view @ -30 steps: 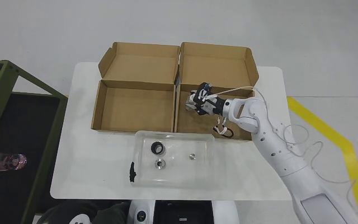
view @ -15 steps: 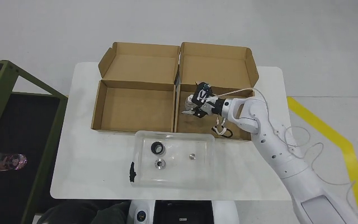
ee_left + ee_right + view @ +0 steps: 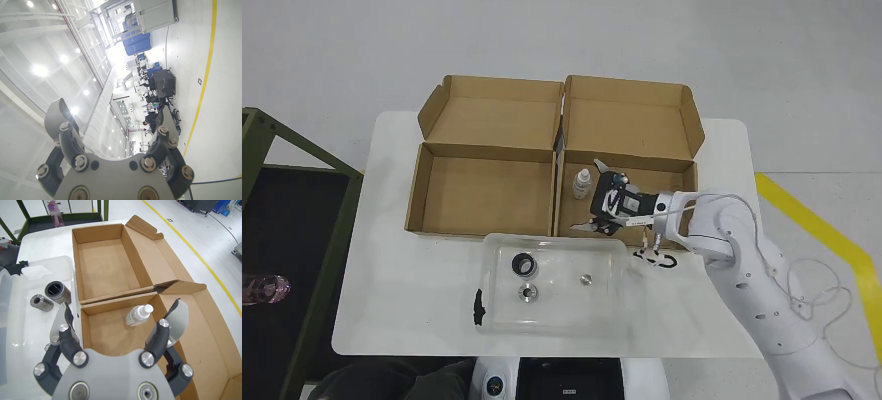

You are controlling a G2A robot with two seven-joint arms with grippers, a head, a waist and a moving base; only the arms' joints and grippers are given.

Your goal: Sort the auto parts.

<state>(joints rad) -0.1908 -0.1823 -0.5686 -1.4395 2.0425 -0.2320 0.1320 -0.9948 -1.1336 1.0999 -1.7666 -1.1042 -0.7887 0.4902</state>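
Since the small spray bottle [image 3: 583,181] [image 3: 139,315] already sits on the floor of the right cardboard box [image 3: 647,160] [image 3: 113,338], apparently upright near the wall shared with the left cardboard box [image 3: 482,195] [image 3: 105,262], the next pick probably comes from the clear plastic tray [image 3: 554,238] [image 3: 11,317]. The right gripper [image 3: 588,197] [image 3: 122,304] hovers over that box's near corner with its jaws spread wide and empty, the bottle just beyond them. The tray lies on the robot's side of the box's near wall, so the jaws must clear that edge and the tray's rim. In the tray, the linear bearing [image 3: 524,264] [image 3: 56,292] and the steel bushing [image 3: 529,293] [image 3: 41,302] stand on end close together, bores up and long axes vertical. A smaller metal piece [image 3: 585,279] sits apart and nearest the right gripper, with open floor around it. The left gripper [image 3: 111,106] points up into the hall, jaws parted and empty, so the right arm looks far better placed.
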